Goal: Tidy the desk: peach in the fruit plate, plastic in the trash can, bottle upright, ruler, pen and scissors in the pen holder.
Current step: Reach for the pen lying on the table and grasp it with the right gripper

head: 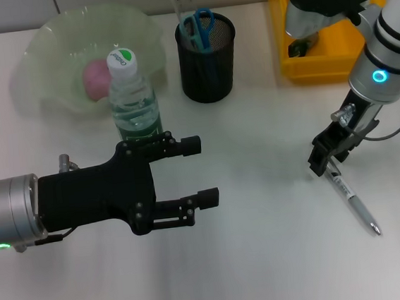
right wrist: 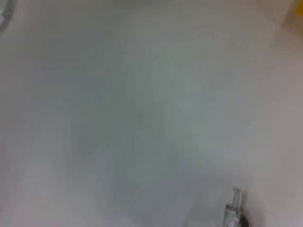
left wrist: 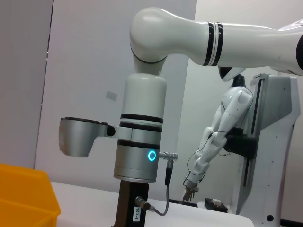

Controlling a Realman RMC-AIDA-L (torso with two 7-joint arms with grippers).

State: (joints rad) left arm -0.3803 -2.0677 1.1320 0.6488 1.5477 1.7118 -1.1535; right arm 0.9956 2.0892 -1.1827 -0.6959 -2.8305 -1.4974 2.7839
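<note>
**Right gripper at the pen, left gripper beside the upright bottle**

The pen (head: 354,204), slim and silver-white with a dark clip, lies on the surface toward its right edge, tip pointing to the near edge. The right gripper (head: 326,158) stands over its upper end; whether its jaws are clamped cannot be told. The left gripper (head: 201,171), jaws apart, hovers just in front of the upright bottle (head: 132,97). Behind stand the fruit plate (head: 42,52) holding the peach (head: 96,80), the pen holder (head: 207,58) with scissors (head: 201,26), and a yellow bin (head: 333,55).

Bare desk (head: 267,257) ahead; bottle (head: 133,100) and pen holder (head: 206,50) close together behind.
</note>
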